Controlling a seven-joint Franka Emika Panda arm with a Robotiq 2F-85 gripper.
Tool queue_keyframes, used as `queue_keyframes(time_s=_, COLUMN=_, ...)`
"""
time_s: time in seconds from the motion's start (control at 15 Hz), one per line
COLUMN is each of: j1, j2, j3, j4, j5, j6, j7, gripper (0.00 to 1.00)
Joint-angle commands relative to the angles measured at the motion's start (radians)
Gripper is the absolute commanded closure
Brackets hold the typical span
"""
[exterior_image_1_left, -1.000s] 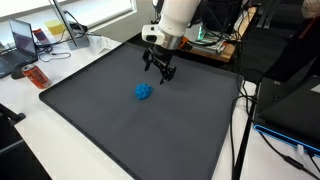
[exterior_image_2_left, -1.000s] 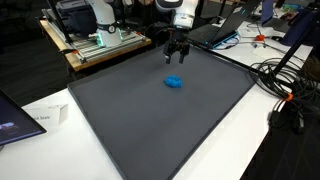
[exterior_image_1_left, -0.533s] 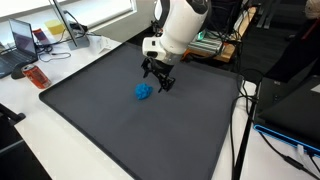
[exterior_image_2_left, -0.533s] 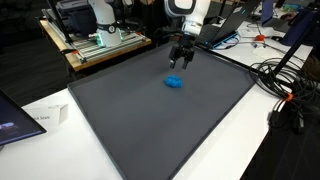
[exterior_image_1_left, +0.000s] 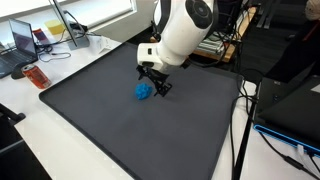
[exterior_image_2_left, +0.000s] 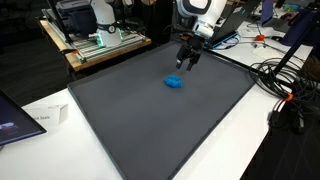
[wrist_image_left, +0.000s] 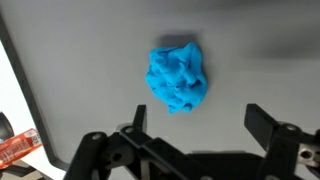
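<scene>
One crumpled blue cloth (exterior_image_1_left: 144, 92) lies on the dark mat (exterior_image_1_left: 110, 135) covering the tabletop (exterior_image_1_left: 25, 115), near the middle of the mat. Broad mat stretches toward the borders. Just beside the cloth hangs the gripper (exterior_image_1_left: 155, 90), jaws spread wide, holding nothing.

The crumpled blue cloth (wrist_image_left: 177, 78) looks soft and wrinkled, lying on a smooth, matt grey mat (wrist_image_left: 90, 60).

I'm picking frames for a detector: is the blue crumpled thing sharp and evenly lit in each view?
Wrist view: blue crumpled thing sharp, folds self-shadowed; gripper dark, slightly soft. Both exterior views: it is small, without fold detail, evenly lit on the matte dark mat.
</scene>
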Motion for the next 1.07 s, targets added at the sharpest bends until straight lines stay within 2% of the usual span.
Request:
queue_keyframes(time_s=0.0, j1=0.004, j2=0.079, j3=0.003, j4=0.138, j5=0.079, j6=-0.113, j7=-0.114, gripper=0.00)
queue_keyframes(time_s=0.53, j1=0.006, j2=0.214, j3=-0.012, j4=0.396, j5=0.267, j6=-0.328, j7=-0.359, gripper=0.00)
queue_keyframes(time_s=1.0, j1=-0.039, j2=0.313, j3=-0.019, j4=0.627, j5=0.416, j6=-0.560, j7=-0.513, gripper=0.00)
